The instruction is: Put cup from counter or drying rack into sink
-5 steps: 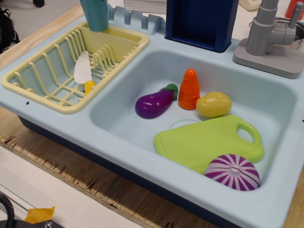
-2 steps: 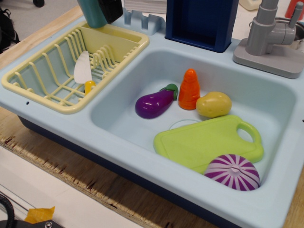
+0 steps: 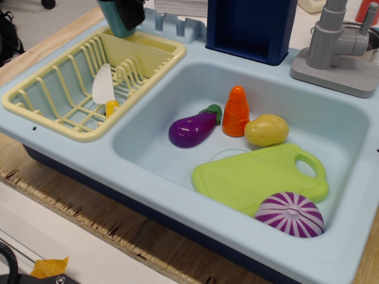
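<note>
In the only view, observation.image, the cup point(image 3: 113, 18) was seen at the far end of the drying rack point(image 3: 53, 97), standing in or just at its small cutlery compartment, with its upper part cut off by the top edge of the frame. The gripper point(image 3: 130, 12) was seen as a dark mass at the top edge, right against the cup's right side and partly in front of it. Whether its fingers were spread, pressed together or already pinching the cup could not be told, since only its lower part was shown.

The sink point(image 3: 148, 112) was found to hold a toy eggplant point(image 3: 192, 128), a carrot point(image 3: 236, 111), a potato point(image 3: 266, 130), a green cutting board point(image 3: 260, 177) and a purple onion half point(image 3: 290, 214), but no cup. A white toy knife point(image 3: 103, 87) was seen lying among the ribs of the rack, well apart from the cup. The faucet point(image 3: 340, 47) stood on the counter point(image 3: 77, 157) at the far right corner, and a dark navy box point(image 3: 251, 26) behind the basin.

The task was judged to be at its beginning: the cup had been reached but not lifted out of the rack. The grasp, the lift, the carry to the right over the rack's rim and the release into the basin were judged still to be done. A bare patch of basin floor near the left wall was considered a likely place for the cup.
</note>
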You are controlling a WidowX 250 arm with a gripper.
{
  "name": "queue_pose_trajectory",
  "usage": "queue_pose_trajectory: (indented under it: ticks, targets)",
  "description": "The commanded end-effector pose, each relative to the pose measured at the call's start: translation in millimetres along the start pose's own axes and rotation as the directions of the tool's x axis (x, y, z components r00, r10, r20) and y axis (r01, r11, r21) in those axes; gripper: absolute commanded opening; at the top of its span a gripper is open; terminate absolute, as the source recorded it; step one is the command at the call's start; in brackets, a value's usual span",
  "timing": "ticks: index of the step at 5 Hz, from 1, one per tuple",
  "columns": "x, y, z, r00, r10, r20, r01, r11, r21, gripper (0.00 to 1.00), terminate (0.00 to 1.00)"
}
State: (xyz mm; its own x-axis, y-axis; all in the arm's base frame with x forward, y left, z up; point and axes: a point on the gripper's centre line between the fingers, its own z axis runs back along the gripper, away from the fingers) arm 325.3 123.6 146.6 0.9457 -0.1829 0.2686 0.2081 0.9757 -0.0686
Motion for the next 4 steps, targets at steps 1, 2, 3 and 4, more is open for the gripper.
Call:
queue_pose_trajectory:
  ticks: [1, 2, 3, 4]
  targets:
    - [6.8, -28.3, 26.9, 0.999, 0.021, 0.039, -0.023, 0.999, 0.044, 0.00, 0.00]
    - [10.4, -54.7, 34.9, 0.998, 0.056, 0.040, -0.058, 0.997, 0.056, 0.00, 0.00]
    - [6.8, -96.2, 41.8, 0.991, 0.124, 0.047, -0.126, 0.991, 0.037, 0.00, 0.00]
    - [-1.3, -126.1, 36.8, 0.979, 0.201, -0.038, -0.202, 0.979, -0.025, 0.00, 0.00]
